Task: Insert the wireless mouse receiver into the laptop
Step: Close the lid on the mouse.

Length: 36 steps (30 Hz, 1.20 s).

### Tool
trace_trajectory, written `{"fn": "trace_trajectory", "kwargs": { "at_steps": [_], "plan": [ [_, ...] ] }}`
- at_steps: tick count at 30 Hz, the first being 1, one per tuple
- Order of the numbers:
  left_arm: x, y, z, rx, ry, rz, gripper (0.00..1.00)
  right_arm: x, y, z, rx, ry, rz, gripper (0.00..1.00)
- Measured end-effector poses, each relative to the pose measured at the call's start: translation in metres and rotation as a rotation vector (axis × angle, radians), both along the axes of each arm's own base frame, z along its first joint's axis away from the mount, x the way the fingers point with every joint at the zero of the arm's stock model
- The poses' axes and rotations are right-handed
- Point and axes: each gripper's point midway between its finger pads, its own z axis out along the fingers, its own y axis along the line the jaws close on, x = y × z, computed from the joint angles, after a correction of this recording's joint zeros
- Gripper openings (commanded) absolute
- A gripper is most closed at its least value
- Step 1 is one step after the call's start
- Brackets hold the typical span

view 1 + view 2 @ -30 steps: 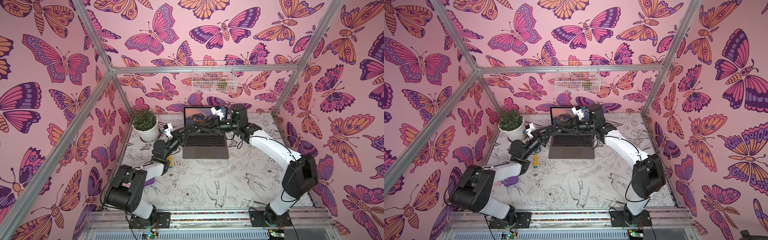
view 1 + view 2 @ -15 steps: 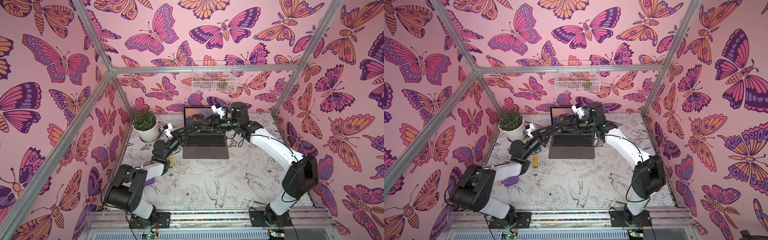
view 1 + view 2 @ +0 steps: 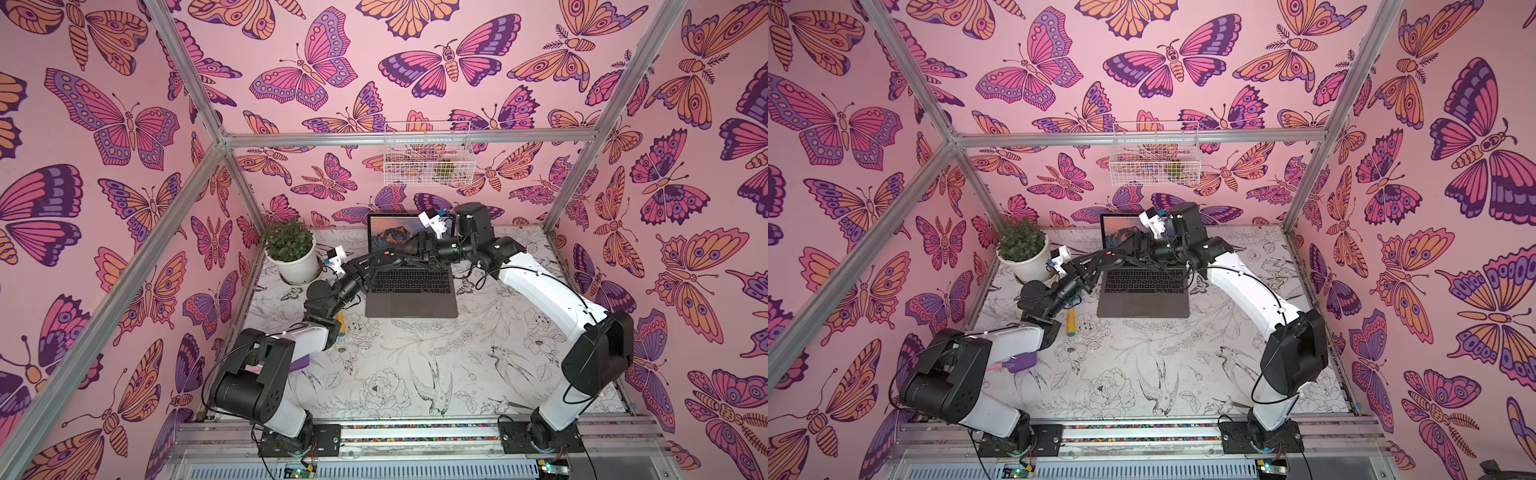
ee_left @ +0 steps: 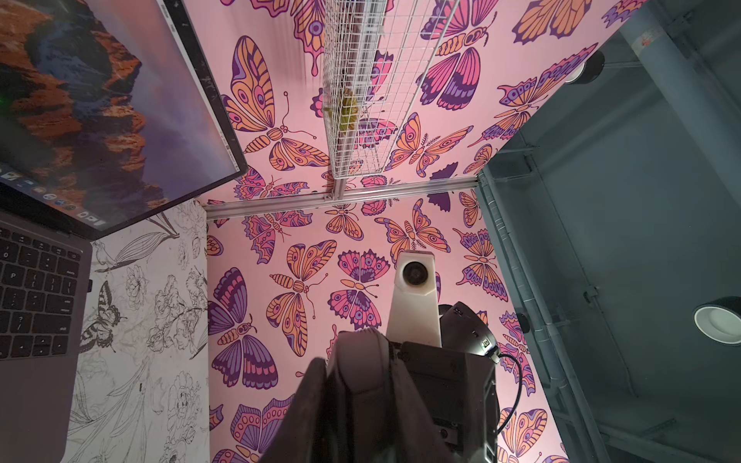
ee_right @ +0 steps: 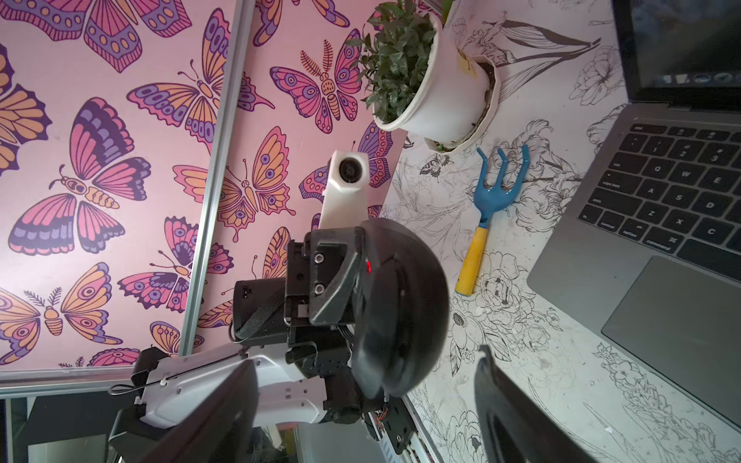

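Holding the small black oval wireless mouse (image 5: 405, 304) clamped in the left gripper (image 5: 361, 280), lifted above the slim dark-grey metal laptop (image 3: 411, 299), probably to present it; facing it with the right gripper (image 5: 367, 356), fingers (image 5: 505, 405) spread wide, likely ready to pluck the receiver; cannot make out the receiver itself; near the laptop, leafy plant in a white pot (image 3: 291, 259) and blue yellow-handled hand fork (image 5: 489, 208), blocking nothing.

Laptop (image 3: 411, 306): dark grey, black keys, orange mountain wallpaper. Mouse (image 5: 401, 304): black. Walls (image 3: 365, 45): pink, butterfly print. Table (image 3: 415, 357): white, black floral line-art. Rake (image 5: 495, 196): blue, yellow handle.
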Motion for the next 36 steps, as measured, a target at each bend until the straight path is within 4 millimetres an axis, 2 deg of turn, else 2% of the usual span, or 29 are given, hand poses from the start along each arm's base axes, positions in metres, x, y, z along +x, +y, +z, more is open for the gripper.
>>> {"fn": "trace_trajectory", "kwargs": {
  "at_steps": [8, 12, 27, 36],
  "plan": [
    [0.0, 0.0, -0.001, 0.001, 0.001, 0.0, 0.0, 0.008, 0.009, -0.014, -0.057, 0.017, 0.021, 0.75],
    [0.0, 0.0, -0.001, 0.0, 0.001, 0.0, 0.0, 0.006, 0.012, -0.021, -0.085, 0.024, 0.039, 0.74],
    [0.002, -0.001, -0.005, 0.005, 0.014, 0.0, 0.0, 0.009, 0.009, -0.041, -0.158, 0.031, 0.017, 0.69],
    [0.003, -0.001, -0.007, 0.008, 0.023, 0.0, 0.0, 0.012, 0.009, -0.042, -0.168, 0.025, 0.003, 0.66]
  ]
}}
